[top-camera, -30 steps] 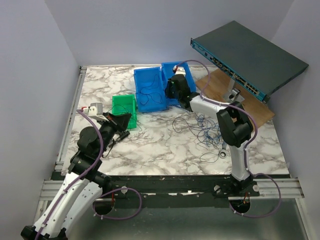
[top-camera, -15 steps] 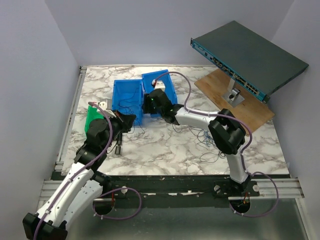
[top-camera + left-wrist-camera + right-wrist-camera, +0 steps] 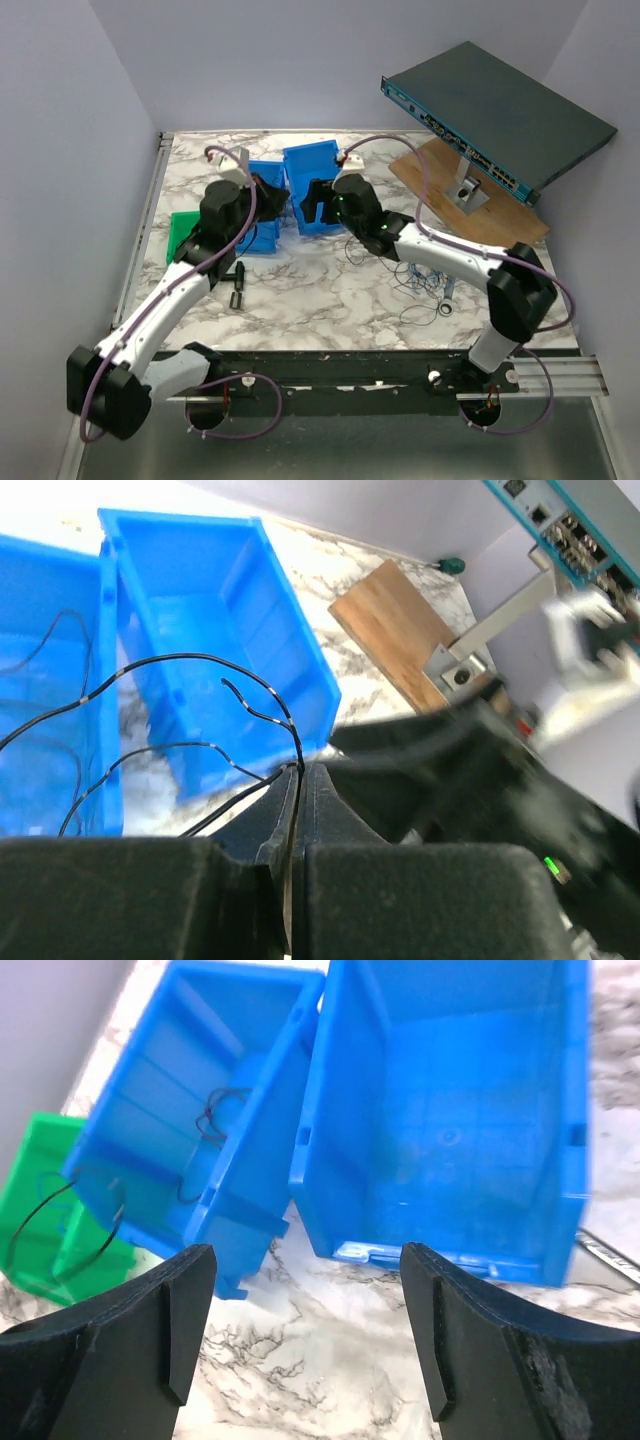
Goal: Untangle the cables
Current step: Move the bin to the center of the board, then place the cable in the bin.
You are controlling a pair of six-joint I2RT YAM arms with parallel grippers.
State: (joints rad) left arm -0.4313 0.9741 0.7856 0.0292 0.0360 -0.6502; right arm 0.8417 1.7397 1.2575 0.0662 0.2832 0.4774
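Enclosure: plain pale lilac walls on three sides. Tabletop is white marble pattern with grey veining, with glare at the far edge (lighting bright and even, shadows soft). Metal rail along the near edge. Wooden board lies at the far right corner, under a tilted dark rack unit.

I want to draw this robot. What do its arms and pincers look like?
Both the left arm and right arm have white tube-shaped links with chunky black joints. Thin lilac cables loop along them. The left pincer and right pincer each have two black fingers.
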